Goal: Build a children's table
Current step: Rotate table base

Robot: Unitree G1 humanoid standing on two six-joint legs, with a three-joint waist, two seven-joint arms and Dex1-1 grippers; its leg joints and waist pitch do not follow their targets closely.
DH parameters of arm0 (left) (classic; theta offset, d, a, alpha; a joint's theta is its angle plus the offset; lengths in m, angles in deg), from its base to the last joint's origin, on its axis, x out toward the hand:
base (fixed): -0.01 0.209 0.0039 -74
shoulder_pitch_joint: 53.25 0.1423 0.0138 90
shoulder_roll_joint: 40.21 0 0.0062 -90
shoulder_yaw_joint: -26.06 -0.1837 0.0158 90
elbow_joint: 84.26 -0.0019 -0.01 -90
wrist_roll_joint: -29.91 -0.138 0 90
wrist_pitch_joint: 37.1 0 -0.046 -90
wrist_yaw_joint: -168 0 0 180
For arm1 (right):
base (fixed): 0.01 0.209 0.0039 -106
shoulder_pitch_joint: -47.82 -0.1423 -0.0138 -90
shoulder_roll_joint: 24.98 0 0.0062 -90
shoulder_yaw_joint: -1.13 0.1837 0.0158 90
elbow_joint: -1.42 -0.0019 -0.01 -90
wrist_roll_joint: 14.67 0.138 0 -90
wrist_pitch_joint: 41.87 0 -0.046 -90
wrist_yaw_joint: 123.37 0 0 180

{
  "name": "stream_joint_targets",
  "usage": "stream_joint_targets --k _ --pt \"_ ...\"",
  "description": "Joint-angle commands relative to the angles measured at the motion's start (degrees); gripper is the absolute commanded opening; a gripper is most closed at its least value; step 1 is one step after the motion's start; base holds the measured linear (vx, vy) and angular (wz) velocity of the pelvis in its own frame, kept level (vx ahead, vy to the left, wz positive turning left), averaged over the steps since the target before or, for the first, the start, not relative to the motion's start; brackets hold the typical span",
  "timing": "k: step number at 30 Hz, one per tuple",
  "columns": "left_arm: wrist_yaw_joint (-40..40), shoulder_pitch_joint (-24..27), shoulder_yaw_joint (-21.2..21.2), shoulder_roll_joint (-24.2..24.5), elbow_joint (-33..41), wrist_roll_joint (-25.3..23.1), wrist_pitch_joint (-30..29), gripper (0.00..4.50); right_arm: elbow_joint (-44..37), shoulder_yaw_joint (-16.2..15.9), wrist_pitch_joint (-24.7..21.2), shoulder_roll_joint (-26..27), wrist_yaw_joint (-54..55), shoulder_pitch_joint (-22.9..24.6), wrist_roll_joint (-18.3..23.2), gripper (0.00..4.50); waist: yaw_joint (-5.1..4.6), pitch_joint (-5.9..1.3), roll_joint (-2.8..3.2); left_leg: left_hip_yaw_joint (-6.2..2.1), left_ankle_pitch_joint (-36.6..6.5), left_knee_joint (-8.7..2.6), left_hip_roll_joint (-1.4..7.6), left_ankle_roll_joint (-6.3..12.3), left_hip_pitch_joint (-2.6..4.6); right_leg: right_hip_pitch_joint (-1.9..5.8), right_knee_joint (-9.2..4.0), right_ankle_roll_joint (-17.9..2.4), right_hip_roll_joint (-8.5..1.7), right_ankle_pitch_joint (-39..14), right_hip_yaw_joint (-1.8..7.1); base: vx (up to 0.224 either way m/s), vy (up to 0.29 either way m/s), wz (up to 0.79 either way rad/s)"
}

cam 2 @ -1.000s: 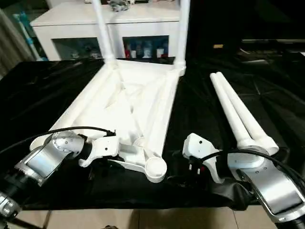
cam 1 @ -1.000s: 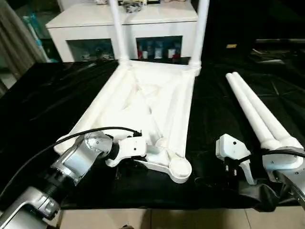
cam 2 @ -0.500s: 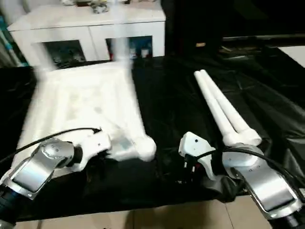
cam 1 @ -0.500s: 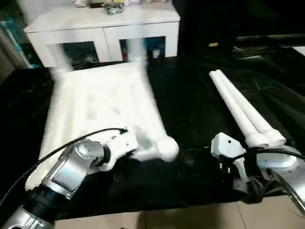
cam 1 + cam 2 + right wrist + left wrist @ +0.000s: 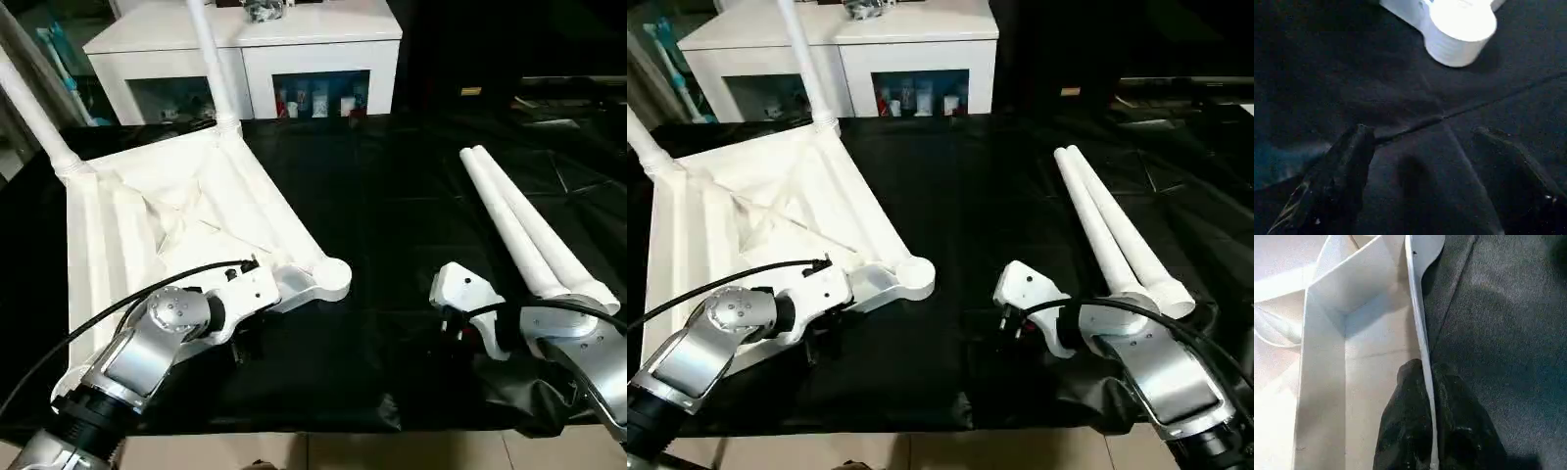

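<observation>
The children's table top (image 5: 167,211) lies upside down on the black cloth at the left, turned at an angle. Two white legs stand in its far corner sockets, one (image 5: 208,49) at the back and one (image 5: 29,108) at the far left. Its near corner socket (image 5: 333,277) is empty and shows in the right wrist view too (image 5: 1459,29). My left gripper (image 5: 1426,369) is shut on the top's thin near rim (image 5: 1418,323), one black finger (image 5: 1400,431) on each side. Two loose legs (image 5: 524,225) lie side by side at the right. My right gripper (image 5: 1014,323) hovers open over the cloth, just right of the empty socket.
A white cabinet (image 5: 245,39) with glass-fronted compartments stands behind the work surface. Black cloth (image 5: 392,196) (image 5: 529,401) covers the surface and bunches under my right forearm. The surface's front edge and the floor (image 5: 343,450) lie just below my arms.
The table top has swung around, its far end with the two standing legs moving to the left. My left gripper stays at the near rim. The loose legs stay in place and the right gripper shifts slightly.
</observation>
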Motion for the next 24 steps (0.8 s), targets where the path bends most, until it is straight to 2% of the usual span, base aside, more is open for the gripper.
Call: stream_joint_targets --k 1,4,5,7,9,11,12,13,16,17,18,20,22,23,24 --pt "-2.45 -1.16 0.84 -0.12 -0.6 -0.3 5.92 0.06 0.52 0.01 0.15 0.23 0.91 -0.7 -1.0 3.46 0.03 -2.81 -1.52 -2.45 -17.45 -4.51 4.47 2.98 1.05 1.81 -5.23 -9.94 -3.04 -19.21 2.2 0.0 0.0 0.0" --pt "-4.12 -3.26 1.84 -2.3 -4.1 0.46 12.1 0.06 1.27 0.24 -0.03 0.71 2.15 -1.06 -1.54 3.46 0.32 -2.82 -1.37 -2.45 -18.87 -4.57 4.55 1.77 1.51 1.4 -5.53 -8.53 -2.89 -22.12 2.35 0.0 0.0 0.0" --pt "-3.83 -3.71 1.98 -2.98 -4.7 1.02 13.4 0.06 1.37 0.29 -0.04 0.79 2.34 -1.11 -1.65 3.46 0.43 -2.83 -1.44 -2.48 -18.68 -4.62 4.53 1.7 1.36 1.48 -5.51 -8.31 -2.94 -22.06 2.36 0.0 0.0 0.0" --pt "-4.07 -4.38 2.04 -4.04 -5.17 1.36 13.91 0.06 1.44 0.3 -0.07 0.87 2.54 -1.19 -1.74 3.46 0.66 -2.91 -1.34 -2.47 -18.06 -4.68 4.66 1.7 1.32 1.5 -5.38 -8.37 -2.96 -20.85 2.38 0.0 0.0 0.0" --pt "-3.96 -5.25 1.82 -5.34 -5.7 1.86 14.58 0.06 1.44 0.26 -0.11 0.94 2.73 -1.24 -1.84 3.46 1.05 -3.08 -1.2 -2.2 -17.51 -4.43 4.64 1.8 1.71 1.22 -5.32 -8.81 -2.91 -19.7 2.54 0.0 0.0 0.0" --pt "-4.05 -5.42 1.82 -5.61 -5.86 1.93 14.76 0.06 1.44 0.26 -0.11 0.97 2.77 -1.25 -1.88 3.46 1.29 -3.16 -1.13 -2.15 -15.68 -4.36 4.73 2.45 1.45 1.39 -5.1 -9.56 -2.98 -17.65 2.58 0.0 0.0 0.0" --pt "-4.03 -5.62 1.75 -5.69 -6.37 1.9 15.13 0.06 1.45 0.27 -0.1 0.99 2.97 -1.24 -1.96 3.46 1.38 -3.21 -0.88 -2.21 -14.75 -4.35 4.72 2.87 1.13 1.6 -4.89 -9.73 -3.02 -16.68 2.45 0.0 0.0 0.0" --pt "-4.07 -5.84 1.58 -5.63 -7.14 1.69 16.21 0.06 1.44 0.31 -0.09 1.02 3.12 -1.2 -2.01 3.46 1.41 -3.23 -1.03 -2.15 -14.27 -4.29 4.64 3.35 1.01 1.63 -4.89 -9.66 -2.97 -16.13 2.37 0.0 0.0 0.0" --pt "-4.2 -6.19 1.97 -5.56 -9.37 1.4 19.26 0.06 1.51 0.42 0.0 1.22 3.44 -1.12 -2.21 3.46 1.55 -3.31 -0.93 -2.16 -13.43 -4.18 4.63 4.0 0.77 1.75 -4.73 -9.48 -3.09 -15.64 2.28 0.0 0.0 0.0" --pt "-4.2 -6.19 1.97 -5.56 -9.37 1.4 19.26 0.06 1.51 0.42 0.0 1.22 3.44 -1.12 -2.21 3.46 1.59 -3.34 -0.89 -2.16 -13.37 -4.16 4.61 4.07 0.78 1.73 -4.74 -9.4 -3.09 -15.74 2.27 0.0 0.0 0.0" --pt "-3.76 -6.04 2.39 -5.5 -9.4 1.66 18.98 0.34 1.52 0.48 0.0 1.31 3.63 -1.09 -2.23 3.46 1.61 -3.37 -0.92 -2.16 -13.03 -4.16 4.65 4.19 0.79 1.76 -4.64 -9.42 -3.09 -15.34 2.26 0.0 0.0 0.0" --pt "1.21 -5.31 3.79 -5.18 -6.98 5.13 13.19 0.51 1.66 0.57 -0.11 1.58 4.23 -1.13 -2.39 3.46 1.61 -3.43 -1.11 -2.09 -11.78 -4.11 4.67 4.35 0.7 1.88 -4.45 -9.77 -3.24 -14.49 2.27 0.0 0.0 0.0" --pt "3.92 -4.07 5.25 -4.94 -3.55 8.44 10.73 0.71 1.85 0.68 -0.21 1.61 4.28 -1.39 -2.42 3.46 1.73 -3.51 -1.08 -2.13 -11.42 -4.0 4.7 4.48 0.61 1.87 -4.25 -10.93 -3.38 -13.93 2.1 0.0 0.0 0.0" --pt "4.04 -3.67 5.85 -4.95 -2.52 9.27 10.8 0.87 1.91 0.77 -0.25 1.58 4.23 -1.53 -2.37 3.46 1.97 -3.73 -0.65 -2.16 -10.95 -3.93 5.02 4.33 0.87 1.77 -4.03 -11.92 -3.45 -12.44 2.1 0.0 0.0 0.0" --pt "4.38 -3.12 6.82 -4.98 -0.93 10.78 10.61 0.98 2.06 0.97 -0.3 1.53 4.18 -1.79 -2.26 3.46 1.7 -3.67 -0.76 -2.18 -10.17 -4.02 5.06 4.5 0.66 1.77 -3.69 -12.47 -2.91 -9.23 1.91 0.0 0.0 0.0"
